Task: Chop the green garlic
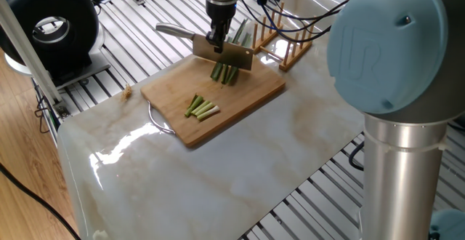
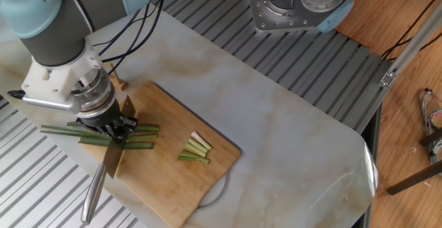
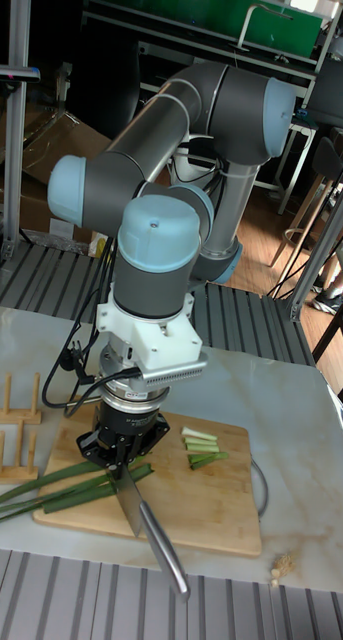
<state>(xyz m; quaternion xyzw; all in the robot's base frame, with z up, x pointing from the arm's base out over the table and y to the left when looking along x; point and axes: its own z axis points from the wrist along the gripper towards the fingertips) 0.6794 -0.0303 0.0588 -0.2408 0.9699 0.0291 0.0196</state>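
Note:
Long green garlic stalks (image 2: 141, 137) (image 1: 227, 73) (image 3: 51, 488) lie across the far end of the wooden cutting board (image 1: 247, 98) (image 2: 166, 186) (image 3: 201, 520). A small pile of cut pale pieces (image 1: 202, 108) (image 2: 195, 149) (image 3: 201, 445) rests mid-board. My gripper (image 1: 220, 39) (image 2: 112, 126) (image 3: 123, 455) is shut on a knife (image 1: 221, 51) (image 2: 110, 160) (image 3: 141, 515), its blade down across the stalks and its steel handle sticking out past the board's edge.
A wooden peg rack (image 1: 287, 44) (image 3: 11, 435) stands just beyond the board. A wire handle (image 1: 158, 120) juts from the board's near side. A black round device (image 1: 51, 25) sits at the far left, off the marble top. A small crumb (image 1: 128, 90) lies beside the board.

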